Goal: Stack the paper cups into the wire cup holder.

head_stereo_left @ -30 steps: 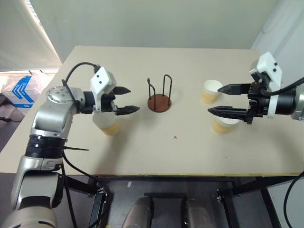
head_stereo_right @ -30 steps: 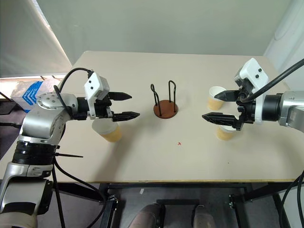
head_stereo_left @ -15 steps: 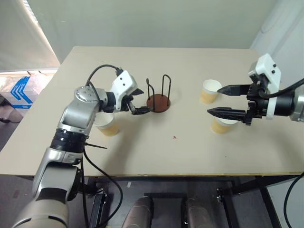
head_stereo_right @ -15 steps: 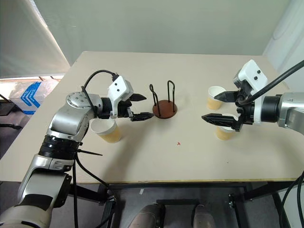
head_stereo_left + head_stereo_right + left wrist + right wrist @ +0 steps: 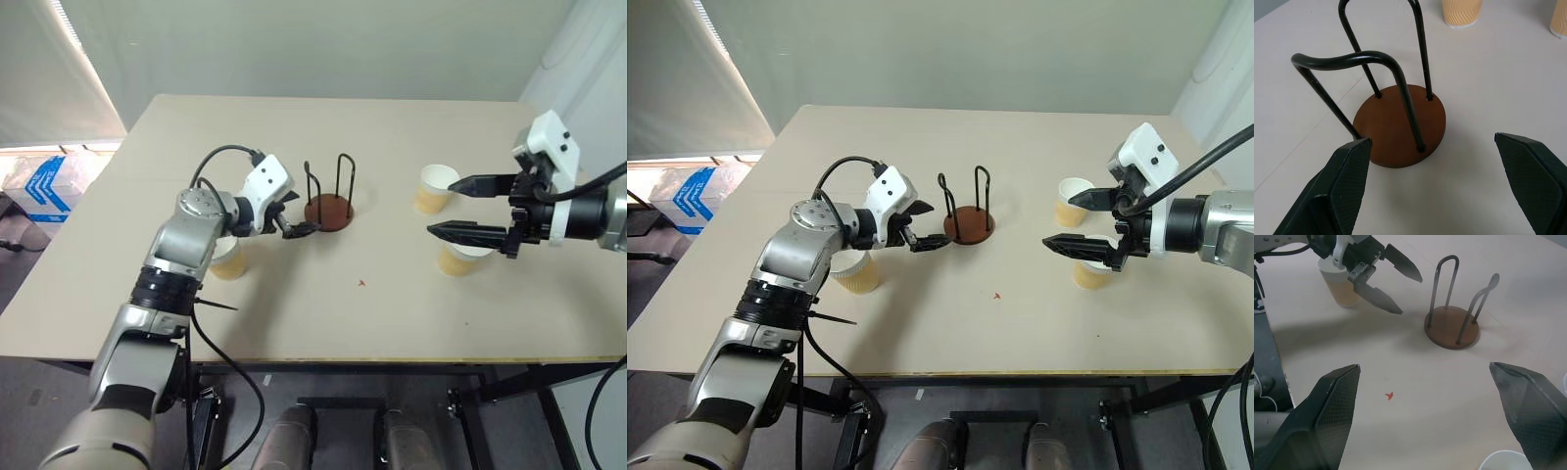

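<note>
Beige rectangular table [image 5: 323, 304]. Round reddish-brown disc holder with two black wire loops [image 5: 328, 210] stands near table centre, empty. Left gripper [image 5: 296, 213] fingers apart, at holder's 9 o'clock, just beside. Right gripper [image 5: 453, 206] spread wide, empty. Tapered yellow-tan paper cups: one [image 5: 226, 259] at holder's 8 o'clock, two [image 5: 431, 189] [image 5: 458, 258] at 3–4 o'clock.

The table [image 5: 392, 323] top looks matt and smooth. The holder [image 5: 1400, 125] has glossy black metal wires on a matt brown base. The cups [image 5: 432, 189] are ribbed paper. Finger pads [image 5: 1347, 181] look finely textured.
</note>
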Motion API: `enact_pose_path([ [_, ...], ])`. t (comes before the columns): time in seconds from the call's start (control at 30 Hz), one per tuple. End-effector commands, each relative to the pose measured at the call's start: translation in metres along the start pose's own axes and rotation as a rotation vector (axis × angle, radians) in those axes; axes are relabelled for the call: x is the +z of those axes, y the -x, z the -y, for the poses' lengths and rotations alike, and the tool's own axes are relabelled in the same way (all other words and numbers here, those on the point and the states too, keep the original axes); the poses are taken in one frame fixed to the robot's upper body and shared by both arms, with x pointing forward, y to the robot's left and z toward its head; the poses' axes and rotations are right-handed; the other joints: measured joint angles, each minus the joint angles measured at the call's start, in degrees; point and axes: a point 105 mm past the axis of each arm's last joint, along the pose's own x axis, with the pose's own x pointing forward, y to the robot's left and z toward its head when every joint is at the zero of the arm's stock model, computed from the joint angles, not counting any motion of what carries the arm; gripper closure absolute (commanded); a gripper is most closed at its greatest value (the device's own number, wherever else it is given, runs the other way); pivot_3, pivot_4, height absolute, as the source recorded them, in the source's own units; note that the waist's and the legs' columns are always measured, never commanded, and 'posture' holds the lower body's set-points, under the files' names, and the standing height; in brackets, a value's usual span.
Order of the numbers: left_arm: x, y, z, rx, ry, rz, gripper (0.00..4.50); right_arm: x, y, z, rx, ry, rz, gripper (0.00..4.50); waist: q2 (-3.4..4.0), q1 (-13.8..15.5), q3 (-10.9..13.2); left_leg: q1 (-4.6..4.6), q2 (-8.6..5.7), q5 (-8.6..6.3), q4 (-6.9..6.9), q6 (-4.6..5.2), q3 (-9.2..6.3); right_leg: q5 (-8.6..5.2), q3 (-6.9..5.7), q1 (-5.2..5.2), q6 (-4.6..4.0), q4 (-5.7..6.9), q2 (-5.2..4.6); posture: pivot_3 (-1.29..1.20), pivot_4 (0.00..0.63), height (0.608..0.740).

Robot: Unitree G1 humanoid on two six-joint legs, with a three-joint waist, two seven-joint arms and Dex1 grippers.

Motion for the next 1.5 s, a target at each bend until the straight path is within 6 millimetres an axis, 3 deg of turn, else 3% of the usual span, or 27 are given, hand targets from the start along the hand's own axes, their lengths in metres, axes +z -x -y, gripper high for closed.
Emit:
enact_pose_path([
  [0.03,0.018,0.002,-0.009,0.041,-0.045,0.041,0.08,0.013,0.009,0.001,-0.029,0.042,0.040,0.03,0.00,0.0,0.0,0.00,0.00,0.00,0.00,0.00,0.00,0.01,0.00,0.00,0.02,0.00,0.00,0.00,0.150,0.740],
  [0.27,0.022,-0.008,-0.025,0.117,-0.037,0.055,0.08,0.014,0.007,0.001,-0.031,0.045,0.044,0.03,-0.01,0.1,0.0,0.01,-0.01,0.02,0.02,0.06,0.00,0.04,0.01,0.03,0.06,-0.01,0.00,0.00,0.150,0.740],
  [0.53,0.031,-0.033,-0.010,0.064,-0.019,0.084,0.08,0.014,0.007,0.000,-0.035,0.045,0.045,0.03,-0.01,0.2,0.0,0.00,-0.02,0.03,0.03,0.06,0.03,0.28,0.00,0.05,0.50,-0.05,-0.02,0.00,0.150,0.740],
  [0.87,0.037,-0.044,-0.019,0.110,0.004,0.103,0.08,0.012,0.009,-0.001,-0.045,0.037,0.049,0.03,-0.02,0.2,0.0,0.00,-0.02,0.03,0.04,0.07,0.09,0.29,0.02,0.05,0.58,-0.04,-0.02,0.00,0.150,0.740],
  [1.0,0.038,-0.044,-0.019,0.105,0.021,0.119,0.98,0.012,0.009,-0.001,-0.049,0.034,0.049,0.00,-0.02,0.2,0.0,0.00,-0.02,0.04,0.04,0.06,0.10,0.28,0.02,0.04,0.60,-0.05,-0.02,0.00,0.150,0.740],
  [1.3,0.045,-0.038,-0.005,-0.023,0.044,0.172,4.28,0.011,0.008,-0.005,-0.030,0.021,0.044,0.00,-0.02,0.4,0.0,-0.02,-0.03,0.03,0.06,0.06,0.12,0.26,0.02,0.05,0.63,-0.06,-0.02,0.00,0.150,0.740],
  [1.33,0.045,-0.036,-0.002,-0.047,0.041,0.176,4.48,0.010,0.008,-0.005,-0.029,0.020,0.042,0.00,-0.02,0.4,0.0,-0.02,-0.03,0.03,0.06,0.06,0.13,0.26,0.02,0.05,0.63,-0.06,-0.02,0.00,0.150,0.740],
  [1.5,0.050,-0.032,0.010,-0.130,-0.006,0.193,4.48,0.011,0.014,-0.006,-0.033,0.025,0.025,0.00,-0.02,0.4,0.0,-0.03,-0.02,0.03,0.06,0.05,0.14,0.24,0.02,0.04,0.64,-0.06,-0.02,0.00,0.150,0.740],
])
